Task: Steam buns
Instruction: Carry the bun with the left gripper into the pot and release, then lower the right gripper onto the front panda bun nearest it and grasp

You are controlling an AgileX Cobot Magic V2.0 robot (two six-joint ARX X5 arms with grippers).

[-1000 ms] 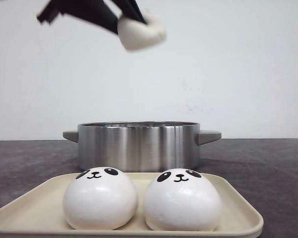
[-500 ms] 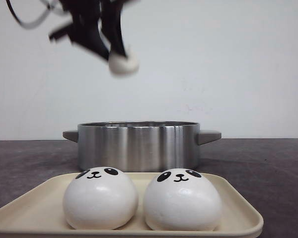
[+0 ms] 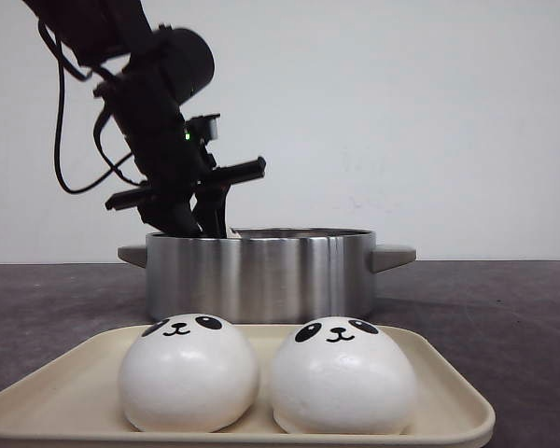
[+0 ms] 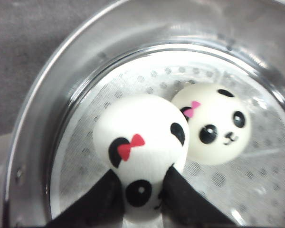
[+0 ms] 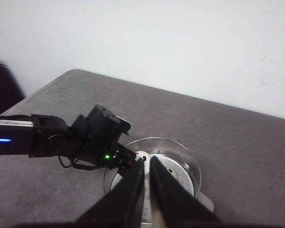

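Left gripper (image 4: pixel 141 197) down inside steel pot (image 3: pixel 261 273), clamped on red-bow bun (image 4: pixel 140 152); pink-bow bun (image 4: pixel 213 124) touching beside. Right gripper (image 5: pixel 146 173) fingers nearly together, empty.

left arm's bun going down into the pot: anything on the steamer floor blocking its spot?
Partly. The left gripper holds the red-bow bun over the perforated floor of the pot, and a pink-bow bun already lies right beside it, seemingly touching. The floor on the held bun's other side looks bare.
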